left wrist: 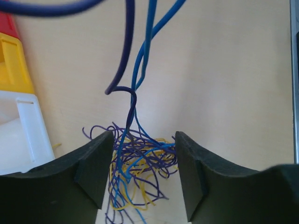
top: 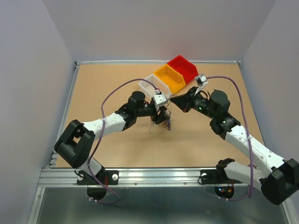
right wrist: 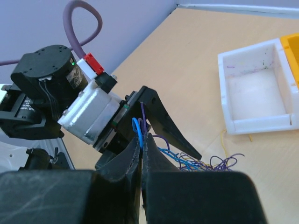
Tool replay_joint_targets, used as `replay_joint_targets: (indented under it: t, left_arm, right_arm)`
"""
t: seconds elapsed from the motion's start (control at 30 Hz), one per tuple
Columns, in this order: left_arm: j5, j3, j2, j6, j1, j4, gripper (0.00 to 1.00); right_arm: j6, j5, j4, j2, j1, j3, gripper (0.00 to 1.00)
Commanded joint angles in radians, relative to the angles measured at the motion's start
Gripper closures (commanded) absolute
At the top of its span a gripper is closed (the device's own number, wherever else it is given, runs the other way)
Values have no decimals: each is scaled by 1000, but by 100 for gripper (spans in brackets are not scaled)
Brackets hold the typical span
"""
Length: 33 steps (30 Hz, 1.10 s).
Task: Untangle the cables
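The cables (top: pixel 163 122) are a small clump of thin, curly yellow, dark purple and blue wires hanging in the air, just at my left gripper (top: pixel 161 115). In the left wrist view the clump (left wrist: pixel 140 161) lies between the two open jaws of the left gripper (left wrist: pixel 142 140). A blue strand (left wrist: pixel 145 51) and a dark purple strand (left wrist: pixel 126 51) rise out of it. My right gripper (right wrist: pixel 142 137) is shut on the tops of those blue and purple strands (right wrist: pixel 138 125), close beside the left gripper's body (right wrist: pixel 91 114). In the top view the right gripper (top: pixel 172 99) sits just above and to the right of the clump.
A white bin (top: pixel 150 86), a yellow bin (top: pixel 170 78) and a red bin (top: pixel 183 67) stand in a row behind the grippers. The white bin (right wrist: pixel 257 93) is close to the right gripper. One loose yellow strand (right wrist: pixel 224 140) lies beside it.
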State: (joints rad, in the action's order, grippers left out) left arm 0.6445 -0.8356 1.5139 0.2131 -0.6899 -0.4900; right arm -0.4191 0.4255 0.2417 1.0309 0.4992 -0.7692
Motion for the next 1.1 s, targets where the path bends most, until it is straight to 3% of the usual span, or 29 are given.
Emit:
replay_joint_targets:
  t: [0.0, 0.03, 0.2, 0.33, 0.9, 1.07]
  left_arm:
    - [-34, -62, 20, 17, -7, -58, 41]
    - [-46, -68, 34, 17, -7, -49, 51]
    - [-143, -95, 66, 9, -7, -33, 77]
    - [-190, -131, 123, 2, 0, -13, 87]
    - [-198, -247, 276, 8, 24, 125, 82]
    - [-195, -254, 275, 0, 39, 137, 80]
  right_arm:
    - [-3, -22, 73, 1, 7, -96, 99]
    - [-4, -34, 73, 0, 7, -102, 99]
    - [-15, -79, 70, -40, 7, -159, 99]
    - [-32, -76, 57, -54, 7, -243, 99]
    - [-141, -191, -1, 126, 7, -889, 99]
    - [-132, -243, -48, 101, 7, -940, 99]
